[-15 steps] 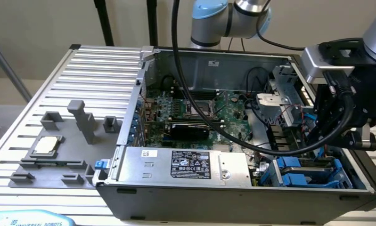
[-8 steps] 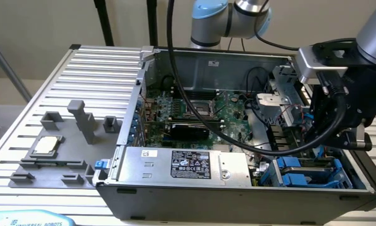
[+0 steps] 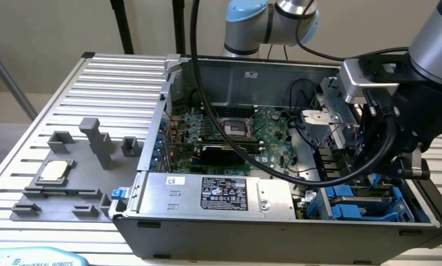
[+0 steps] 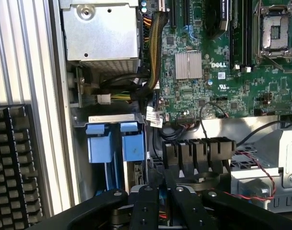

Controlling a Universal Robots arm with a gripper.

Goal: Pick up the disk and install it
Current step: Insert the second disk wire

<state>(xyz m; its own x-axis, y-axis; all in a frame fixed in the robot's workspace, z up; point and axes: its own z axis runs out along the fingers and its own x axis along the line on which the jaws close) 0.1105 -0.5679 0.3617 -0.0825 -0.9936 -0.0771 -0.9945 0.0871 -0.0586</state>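
— Where was the disk (image 4: 116, 143)?

— In the drive bay at the computer case's (image 3: 280, 221) front corner, blue frame showing beside the power supply (image 3: 214, 194).

— And the gripper (image 4: 160, 203)?

— Nearly closed just above it; whether it pinched the disk was hidden. Seating it would need a straight, square push, clear of the cables (image 4: 151, 57).

An open computer case (image 3: 229, 72) sits on a ribbed metal tabletop (image 3: 117, 83). Inside lie a green motherboard (image 3: 229, 138) with an empty processor socket (image 3: 237, 126), and a silver power supply (image 3: 214, 194) bearing a black label. At the exterior view's left, a grey fixture (image 3: 81, 166) holds a small square silver chip (image 3: 53, 172).
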